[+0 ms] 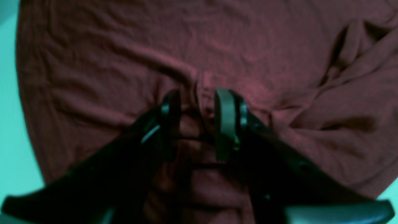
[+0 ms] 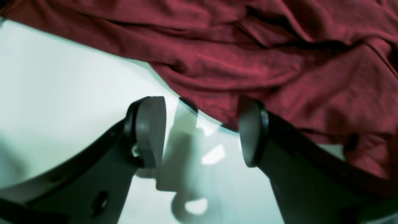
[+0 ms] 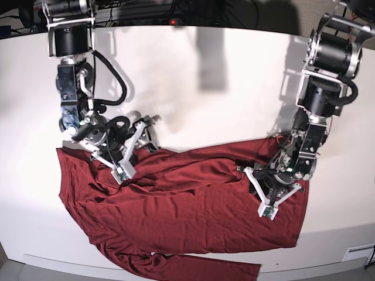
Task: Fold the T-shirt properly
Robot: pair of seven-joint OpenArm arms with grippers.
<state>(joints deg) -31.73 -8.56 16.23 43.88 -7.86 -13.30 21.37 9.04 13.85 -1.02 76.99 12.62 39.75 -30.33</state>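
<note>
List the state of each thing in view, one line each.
T-shirt: spread on the table, wrinkled, not yet folded, one sleeve trailing along the near edge.
Left end effector: down on the shirt, part open over a ridge of fabric.
Right end effector: open, empty, at the shirt's edge over bare table.
Table: white, partly covered by the shirt.

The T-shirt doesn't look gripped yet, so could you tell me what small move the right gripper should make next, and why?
Probably ease the right gripper forward and close on the T-shirt hem. Its jaws stand open over bare table, one pad just meeting the cloth edge, while the left gripper is part open over a fold.
</note>
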